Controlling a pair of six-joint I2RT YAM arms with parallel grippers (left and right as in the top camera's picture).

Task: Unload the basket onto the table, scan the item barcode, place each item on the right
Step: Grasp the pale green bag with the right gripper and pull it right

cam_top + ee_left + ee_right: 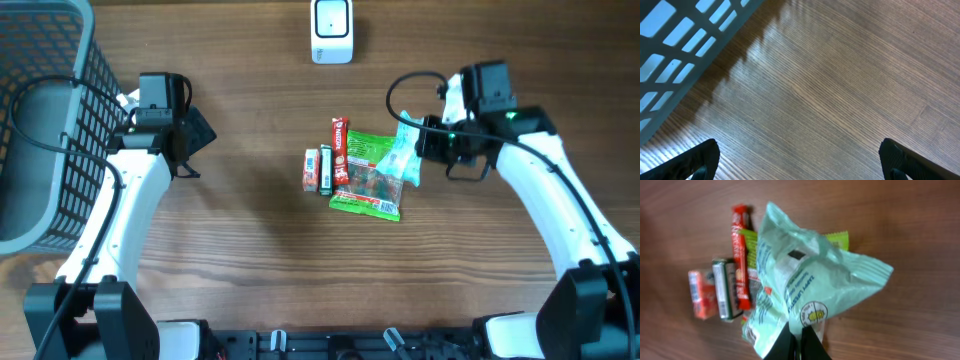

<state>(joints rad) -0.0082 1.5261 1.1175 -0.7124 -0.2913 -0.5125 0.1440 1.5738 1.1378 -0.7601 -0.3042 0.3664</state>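
My right gripper (pixel 797 341) is shut on the edge of a pale green snack bag (pixel 805 282), pinching its plastic between the two black fingers. In the overhead view that pale green bag (pixel 402 150) hangs at the right gripper (pixel 418 146), over the right end of a pile of items. A white barcode scanner (pixel 331 30) stands at the back of the table, apart from the bag. My left gripper (pixel 800 159) is open over bare wood near the basket, nothing between its fingers. In the overhead view the left gripper (pixel 200 135) is well left of the pile.
On the wood lie a bright green packet (pixel 368 180), a red stick pack (pixel 340 150), a dark green box (pixel 325 170) and an orange box (pixel 310 170). A grey mesh basket (pixel 45 120) fills the far left corner, its wall (pixel 675 45) close to the left wrist.
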